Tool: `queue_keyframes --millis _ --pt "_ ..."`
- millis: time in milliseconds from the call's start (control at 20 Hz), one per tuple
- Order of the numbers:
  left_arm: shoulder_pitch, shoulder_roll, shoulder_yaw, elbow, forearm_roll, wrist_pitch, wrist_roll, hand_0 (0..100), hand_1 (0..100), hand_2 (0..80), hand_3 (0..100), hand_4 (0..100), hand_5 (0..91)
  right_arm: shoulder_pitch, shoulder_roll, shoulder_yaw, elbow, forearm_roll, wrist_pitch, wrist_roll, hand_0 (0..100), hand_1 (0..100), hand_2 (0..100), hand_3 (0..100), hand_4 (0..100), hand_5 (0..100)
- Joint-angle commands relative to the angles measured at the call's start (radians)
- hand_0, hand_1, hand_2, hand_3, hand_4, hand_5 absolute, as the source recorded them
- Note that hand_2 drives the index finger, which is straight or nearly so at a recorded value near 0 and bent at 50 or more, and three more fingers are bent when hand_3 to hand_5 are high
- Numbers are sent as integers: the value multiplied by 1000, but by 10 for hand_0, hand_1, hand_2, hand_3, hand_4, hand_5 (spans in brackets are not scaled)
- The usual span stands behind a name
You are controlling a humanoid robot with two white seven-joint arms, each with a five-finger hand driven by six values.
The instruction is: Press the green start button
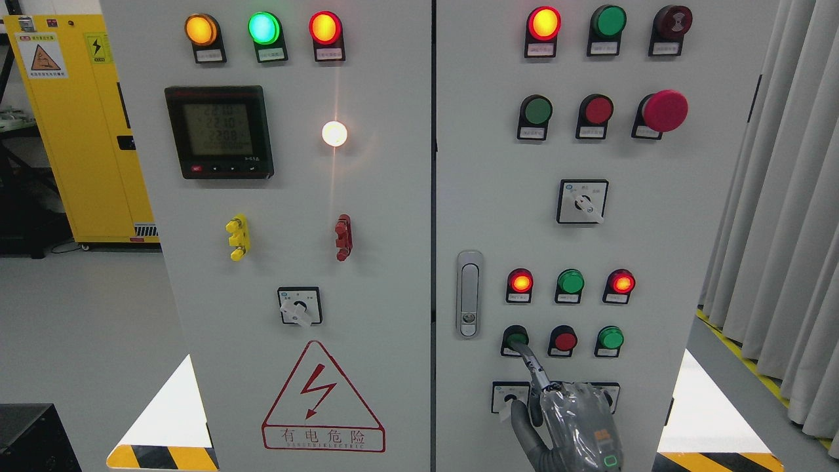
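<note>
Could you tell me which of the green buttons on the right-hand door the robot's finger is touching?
The green button at the left end of the lowest button row. The right hand has one finger extended onto it; the other green buttons are untouched.

A grey control cabinet (393, 262) fills mid-frame, studded with lit lamps upper left (263, 29), a meter (218, 131), and a green start button (516, 339) lower right.

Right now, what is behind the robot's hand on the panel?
The right hand covers a rotary switch partly; another selector shows only an edge. Its index finger touches the green button.
</note>
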Motion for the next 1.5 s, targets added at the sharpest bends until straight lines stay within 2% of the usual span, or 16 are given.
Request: queue_keyframes --millis 0,500,1200,1350,1450 --pt "0 1 0 0 0 1 1 120 556 0 0 0 0 -3 3 1 24 -9 3 4 779 915 0 926 981 1000" --pt "-1 -1 0 0 0 1 1 120 556 0 0 0 0 3 3 -2 12 -21 0 0 796 915 0 928 985 1000" --pt "-1 1 -1 0 0 1 2 120 556 0 0 0 0 41 3 10 -139 -35 -20 -11 796 916 0 932 986 1000" --pt "0 -1 -1 0 -1 1 1 120 556 0 0 0 0 61 4 13 -152 -113 -48 -11 825 915 0 933 985 1000" --pt "-1 -1 -1 0 0 1 1 120 556 0 0 0 0 83 4 43 -169 -200 -51 -11 854 910 0 936 988 1000"
